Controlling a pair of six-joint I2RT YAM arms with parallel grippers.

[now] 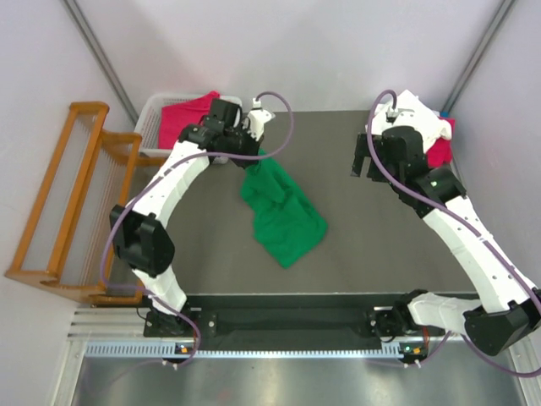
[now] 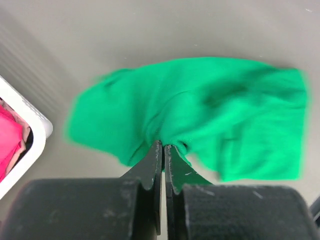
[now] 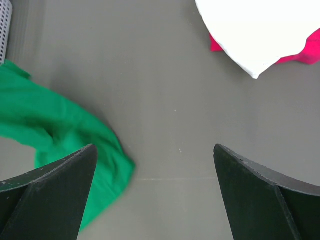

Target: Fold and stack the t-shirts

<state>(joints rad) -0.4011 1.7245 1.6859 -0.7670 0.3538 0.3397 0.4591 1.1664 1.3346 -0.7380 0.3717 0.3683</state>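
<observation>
Left tool [image 2: 163, 145]: clenching on a fold of the green t-shirt [image 1: 283, 211], jaws pressing together with cloth pinched between them.
Green t-shirt: lying crumpled across the middle of the tabletop [image 1: 363, 245], its far end hanging from the left tool, near the basket [image 1: 152, 114].
Right tool [image 3: 154, 147]: hovering released, jaws standing wide over bare tabletop, gripping nothing.
White t-shirt [image 3: 250, 30]: lying at the far right, covering a crimson t-shirt [image 3: 305, 52].
Basket: sitting at the far left corner, holding a pinkish-red t-shirt [image 1: 190, 112].

Bright diffuse light, faint shadows — left wrist view blurred, green t-shirt [image 2: 200, 115] edges smeared.
</observation>
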